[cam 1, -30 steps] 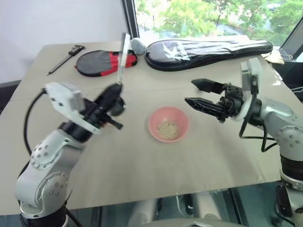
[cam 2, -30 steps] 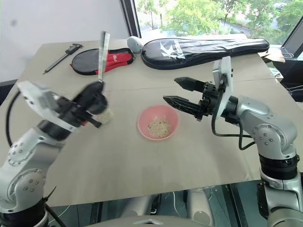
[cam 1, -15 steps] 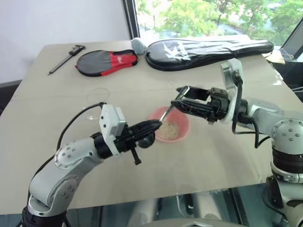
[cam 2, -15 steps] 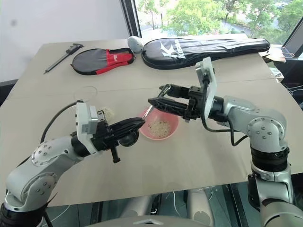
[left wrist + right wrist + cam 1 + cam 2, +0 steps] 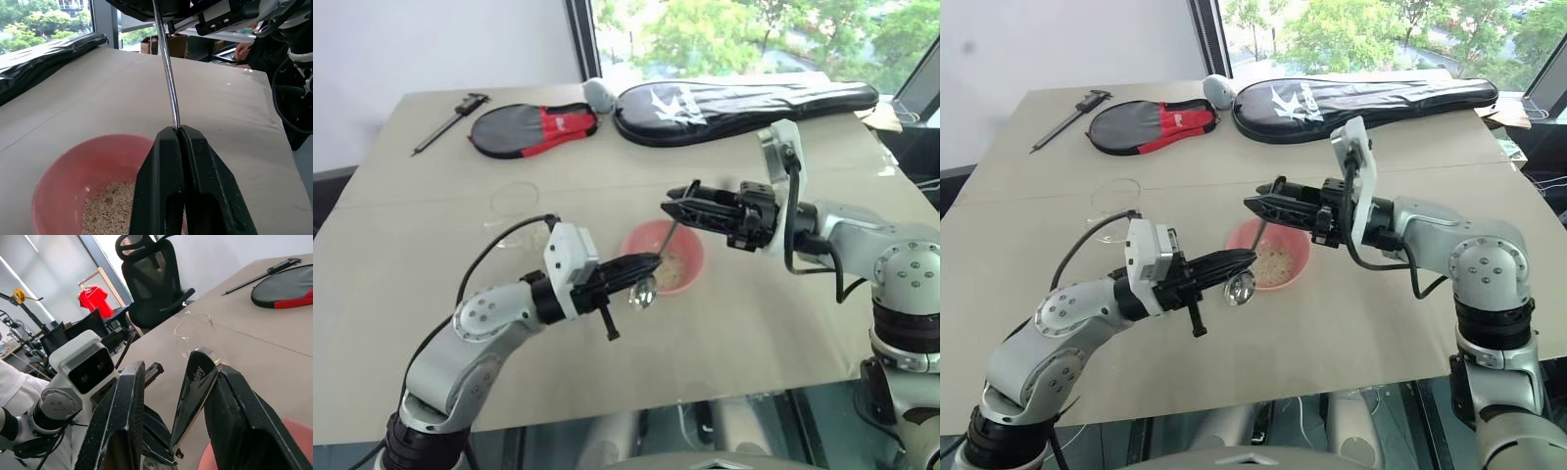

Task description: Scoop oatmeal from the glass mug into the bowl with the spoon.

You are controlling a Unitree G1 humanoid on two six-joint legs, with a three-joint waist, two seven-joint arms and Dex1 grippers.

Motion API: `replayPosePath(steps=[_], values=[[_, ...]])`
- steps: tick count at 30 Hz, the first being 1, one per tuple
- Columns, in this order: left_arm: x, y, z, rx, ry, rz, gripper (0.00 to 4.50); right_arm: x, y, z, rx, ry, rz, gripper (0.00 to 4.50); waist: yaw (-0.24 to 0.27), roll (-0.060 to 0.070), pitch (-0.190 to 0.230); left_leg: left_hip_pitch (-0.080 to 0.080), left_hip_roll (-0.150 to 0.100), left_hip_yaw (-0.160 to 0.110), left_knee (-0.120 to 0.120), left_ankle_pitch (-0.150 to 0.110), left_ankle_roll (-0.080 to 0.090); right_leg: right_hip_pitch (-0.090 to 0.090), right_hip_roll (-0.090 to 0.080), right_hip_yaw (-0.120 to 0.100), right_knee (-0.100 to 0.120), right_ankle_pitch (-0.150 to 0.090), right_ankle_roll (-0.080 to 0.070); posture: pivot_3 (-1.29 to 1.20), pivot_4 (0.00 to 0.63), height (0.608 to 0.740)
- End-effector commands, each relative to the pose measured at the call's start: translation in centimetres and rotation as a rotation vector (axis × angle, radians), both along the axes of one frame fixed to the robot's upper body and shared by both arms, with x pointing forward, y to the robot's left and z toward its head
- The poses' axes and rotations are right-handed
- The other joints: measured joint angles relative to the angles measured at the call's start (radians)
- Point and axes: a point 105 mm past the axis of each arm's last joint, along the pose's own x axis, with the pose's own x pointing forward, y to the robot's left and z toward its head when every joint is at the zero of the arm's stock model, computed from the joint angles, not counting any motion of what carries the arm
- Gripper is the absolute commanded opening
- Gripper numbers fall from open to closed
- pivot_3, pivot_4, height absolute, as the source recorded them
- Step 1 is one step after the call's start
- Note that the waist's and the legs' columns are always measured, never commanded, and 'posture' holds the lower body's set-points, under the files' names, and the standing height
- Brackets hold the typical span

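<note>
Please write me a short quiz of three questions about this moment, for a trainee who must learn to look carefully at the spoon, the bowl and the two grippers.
1. True or false: the left gripper is shut on the spoon.
2. Where does the oatmeal lie? A: in the pink bowl. B: on the long black case. C: on the red and black pouch.
3. Fill the gap: the far end of the spoon's handle sits between the fingers of the ___ gripper.

Key: 1 true. 2 A. 3 right: the handle reaches up to the right gripper, whose fingers stand apart around it.
</note>
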Motion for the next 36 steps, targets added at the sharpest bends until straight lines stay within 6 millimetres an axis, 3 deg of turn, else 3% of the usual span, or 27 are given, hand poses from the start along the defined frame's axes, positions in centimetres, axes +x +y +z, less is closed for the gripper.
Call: replayPosePath(steps=[1, 4, 8, 17, 19, 20, 22, 23, 29, 33, 36], values=[[-0.3, -0.2, 0.8, -0.010, -0.049, -0.012, 0.00, -0.4, 0.2, 1.1, 0.013, -0.049, 0.020, 1.83, 0.000, 0.000, 0.000, 0.000, 0.000, 0.000, 0.000, 0.000, 0.000, 0.000, 0.000, 0.000, 0.000, 0.000, 0.000, 0.00, 0.150, 0.740], [-0.3, -0.2, 0.8, -0.012, -0.046, -0.012, 0.00, -0.3, 0.3, 1.1, 0.018, -0.056, 0.021, 1.83, 0.000, 0.000, 0.000, 0.000, 0.000, 0.000, 0.000, 0.000, 0.000, 0.000, 0.000, 0.000, 0.000, 0.000, 0.000, 0.00, 0.150, 0.740], [-0.4, -0.2, 0.8, -0.017, -0.040, -0.012, 0.00, -0.3, 0.3, 1.2, 0.020, -0.061, 0.023, 0.04, -0.001, 0.000, 0.000, 0.000, 0.000, 0.000, 0.000, 0.000, 0.000, 0.000, 0.000, 0.000, 0.000, 0.000, 0.000, 0.00, 0.150, 0.740], [0.6, 0.5, 0.8, -0.023, -0.024, 0.047, 0.00, -0.3, 0.2, 1.3, 0.021, -0.067, 0.004, 0.04, 0.000, 0.000, 0.000, 0.000, 0.000, 0.000, 0.000, 0.000, 0.000, 0.000, 0.000, 0.000, 0.000, 0.000, 0.000, 0.00, 0.150, 0.740], [0.7, 0.6, 0.9, -0.025, -0.032, 0.057, 0.68, -0.2, 0.2, 1.3, 0.021, -0.064, -0.004, 0.00, 0.000, 0.000, 0.000, 0.000, 0.000, 0.000, 0.000, 0.000, 0.000, 0.000, 0.000, 0.000, 0.000, 0.000, 0.000, 0.00, 0.150, 0.740], [0.8, 0.7, 0.9, -0.021, -0.043, 0.072, 0.81, 0.0, 0.2, 1.4, 0.028, -0.057, -0.013, 0.00, 0.000, 0.000, 0.000, 0.000, 0.000, 0.000, 0.000, 0.000, 0.000, 0.000, 0.000, 0.000, 0.000, 0.000, 0.000, 0.00, 0.150, 0.740], [1.8, 1.9, 1.3, -0.043, -0.073, 0.211, 1.73, 0.7, 0.0, 1.7, 0.049, -0.051, -0.054, 0.00, -0.001, 0.000, 0.000, 0.000, 0.000, 0.000, 0.000, 0.000, 0.000, 0.000, 0.000, 0.000, 0.000, 0.000, 0.000, 0.00, 0.150, 0.740], [2.1, 2.5, 1.2, -0.052, -0.074, 0.282, 1.91, 1.2, -0.2, 1.8, 0.060, -0.046, -0.086, 0.00, -0.001, 0.000, 0.000, 0.000, 0.000, 0.000, 0.000, 0.000, 0.000, 0.000, 0.000, 0.000, 0.000, 0.000, 0.000, 0.00, 0.150, 0.740], [0.3, 4.9, -0.7, -0.019, -0.110, 0.544, 1.91, 3.2, -1.7, 2.2, 0.108, 0.024, -0.196, 0.00, -0.007, 0.001, 0.000, 0.000, 0.000, 0.001, -0.001, 0.000, -0.001, -0.001, 0.000, 0.002, 0.000, 0.000, 0.000, 0.00, 0.150, 0.740], [-1.4, 7.7, -2.1, 0.120, -0.301, 0.808, 1.91, 5.7, -3.6, 1.9, 0.163, 0.126, -0.333, 0.00, 0.000, 0.001, 0.000, -0.002, 0.000, 0.001, -0.001, 0.000, 0.000, -0.002, -0.001, 0.003, -0.002, 0.000, 0.000, 0.00, 0.150, 0.740], [-2.3, 8.0, -2.8, 0.198, -0.388, 0.858, 1.91, 6.8, -4.3, 2.0, 0.191, 0.176, -0.390, 0.00, 0.005, 0.001, 0.000, -0.002, 0.000, 0.001, -0.001, -0.002, 0.003, -0.002, -0.002, 0.005, -0.002, 0.000, 0.000, 0.00, 0.150, 0.740]])
